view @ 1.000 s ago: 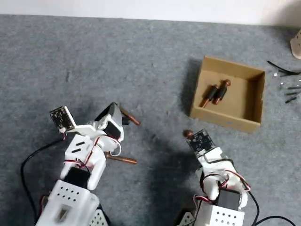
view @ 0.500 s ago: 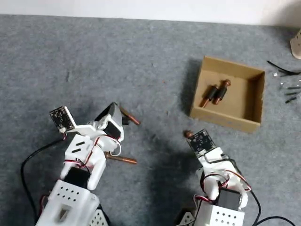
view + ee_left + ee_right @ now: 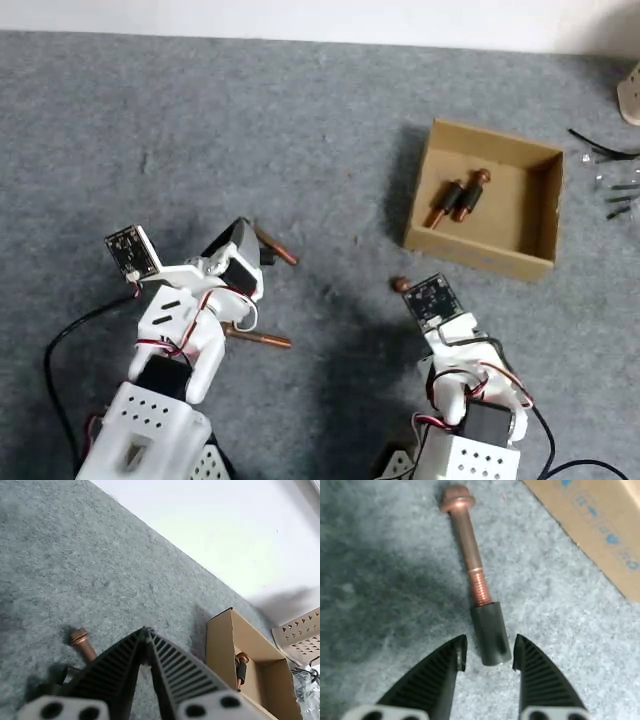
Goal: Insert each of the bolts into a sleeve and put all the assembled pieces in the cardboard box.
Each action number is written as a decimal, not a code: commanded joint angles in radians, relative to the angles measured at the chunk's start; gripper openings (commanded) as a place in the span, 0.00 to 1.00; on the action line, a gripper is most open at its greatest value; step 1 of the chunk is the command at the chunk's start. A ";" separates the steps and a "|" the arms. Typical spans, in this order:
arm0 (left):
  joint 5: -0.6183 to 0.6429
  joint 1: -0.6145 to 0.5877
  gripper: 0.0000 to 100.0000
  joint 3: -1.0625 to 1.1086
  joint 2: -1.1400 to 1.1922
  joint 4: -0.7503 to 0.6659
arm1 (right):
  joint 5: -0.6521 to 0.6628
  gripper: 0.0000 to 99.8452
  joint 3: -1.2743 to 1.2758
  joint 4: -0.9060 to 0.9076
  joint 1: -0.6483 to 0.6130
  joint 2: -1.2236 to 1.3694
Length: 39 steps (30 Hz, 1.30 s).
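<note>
A copper bolt lies on the grey carpet with its threaded end inside a black sleeve. My right gripper is open, and the sleeve's free end sits between its fingertips without touching either. From above, that bolt's head peeks out beside the right arm. My left gripper is shut with nothing in it, just above another bolt. Two loose bolts lie by the left arm. The cardboard box holds two assembled pieces.
Black cables and small parts lie right of the box, near the table's far right edge. A box wall runs close to the bolt and sleeve. Open carpet spreads across the far left.
The right arm has shifted slightly to the right, uncovering a little more of the bolt head. The left arm has stayed still.
</note>
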 commanded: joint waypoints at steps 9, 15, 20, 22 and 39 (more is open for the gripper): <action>0.003 -0.008 0.01 -0.010 -0.015 0.000 | -0.118 0.13 -0.232 -0.094 -0.012 0.489; 0.002 -0.010 0.01 -0.010 -0.015 0.000 | -0.155 0.13 -0.386 -0.148 -0.145 0.885; 0.002 -0.010 0.01 -0.010 -0.015 0.000 | -0.153 0.13 -0.390 -0.344 -0.193 1.033; 0.002 -0.010 0.01 -0.010 -0.015 0.000 | -0.153 0.13 -0.390 -0.401 -0.193 1.090; 0.002 -0.005 0.01 -0.012 -0.015 0.000 | -0.149 0.13 -0.424 -0.535 -0.059 1.147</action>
